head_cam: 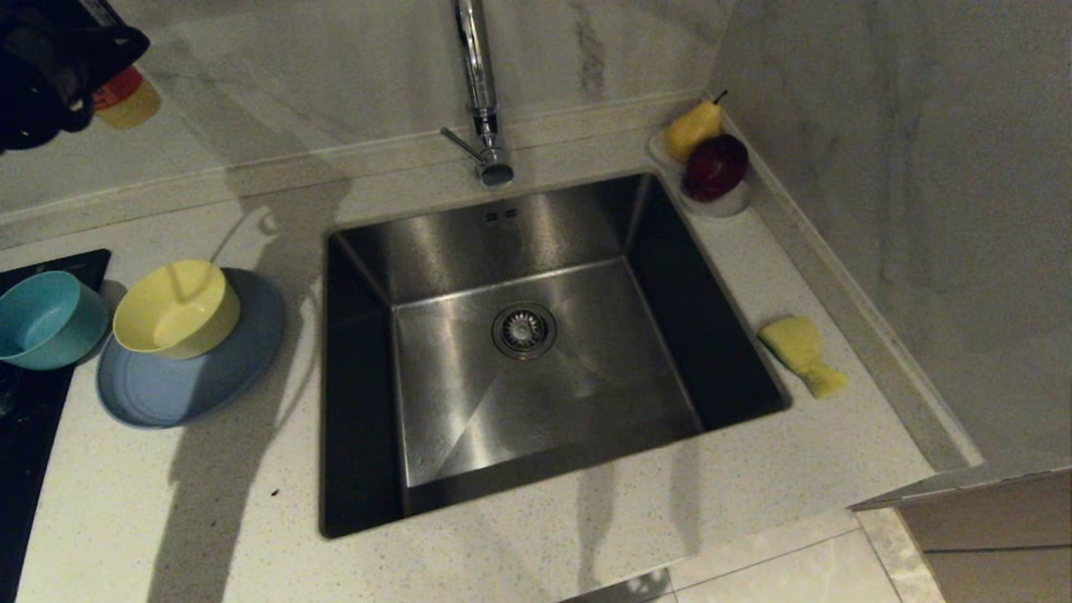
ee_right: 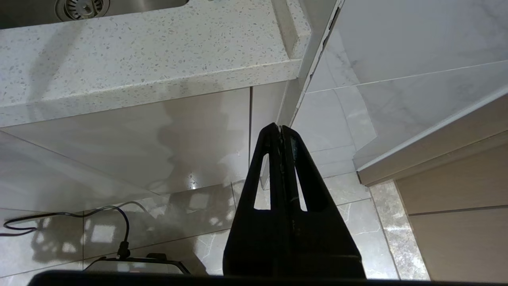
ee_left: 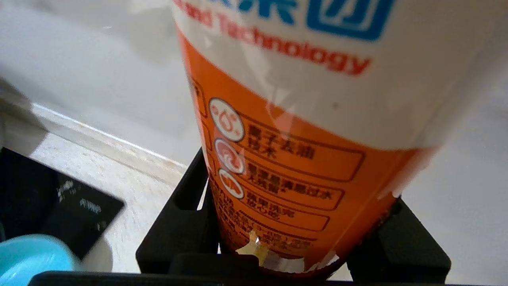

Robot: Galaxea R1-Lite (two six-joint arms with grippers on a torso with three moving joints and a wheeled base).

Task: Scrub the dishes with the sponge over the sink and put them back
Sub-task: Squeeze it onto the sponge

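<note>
The left gripper (head_cam: 79, 79) is hovering high at the far left corner of the counter, its two black fingers (ee_left: 178, 222) clamping an orange-and-white bottle (ee_left: 301, 131) between them; in the head view only the bottle's red collar and yellowish end are peeking out from under the dark hand, while the left wrist view is showing its printed label filling most of the frame. The right gripper (ee_right: 281, 129) is hanging parked out past the counter's front edge, above the counter's height, its fingers pressed together with nothing between them. The sink (head_cam: 368, 276) is sitting in the middle of the speckled white counter (head_cam: 209, 519), its round drain strainer (head_cam: 523, 330) lying in the centre of the basin and the chrome tap (head_cam: 479, 92) rising behind it. To the left of the sink, the light-blue plate (head_cam: 167, 394) is resting on the counter with the pale yellow bowl (head_cam: 176, 308) sitting on its far part, and the teal-blue bowl (head_cam: 46, 320) is standing just beside them, over the edge of a black cooktop (head_cam: 25, 427). The sponge (head_cam: 802, 353) is lying yellow face up on the counter to the right of the sink, well apart from the dishes. At the far right corner, a small white dish (head_cam: 727, 203) is holding a yellow pear (head_cam: 692, 130) and a dark red apple (head_cam: 716, 166)
</note>
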